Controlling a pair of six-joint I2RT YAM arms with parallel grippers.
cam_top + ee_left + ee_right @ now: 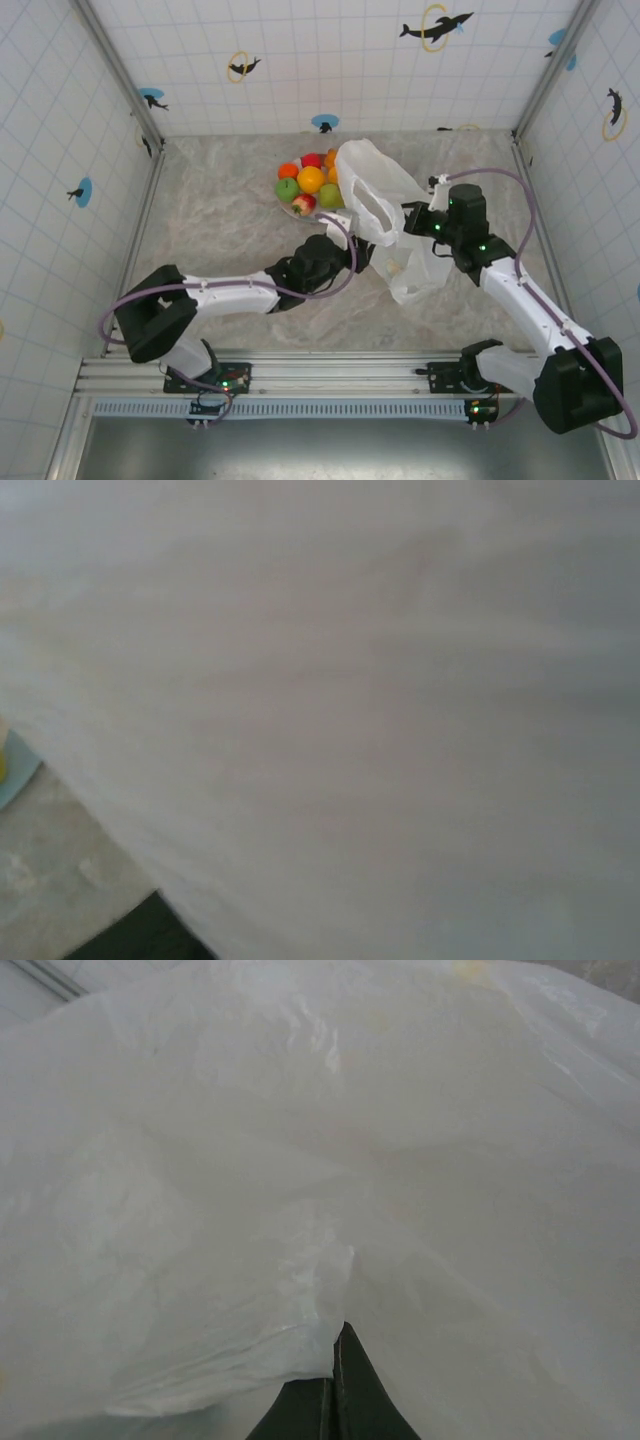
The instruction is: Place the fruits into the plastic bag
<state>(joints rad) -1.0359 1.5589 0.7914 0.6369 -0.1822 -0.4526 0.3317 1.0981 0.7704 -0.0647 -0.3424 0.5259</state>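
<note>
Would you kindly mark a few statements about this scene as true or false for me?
1. A pile of fruits sits on the plate toward the far side of the table. True.
2. The right gripper is shut, pinching the film of the plastic bag. True.
3. The plastic bag lies to the left of the fruits. False: in the top view it lies to their right, toward the right arm.
4. The left gripper is parked far from the bag. False: it reaches right up to the bag's near left edge, with white film close against its wrist camera.
</note>
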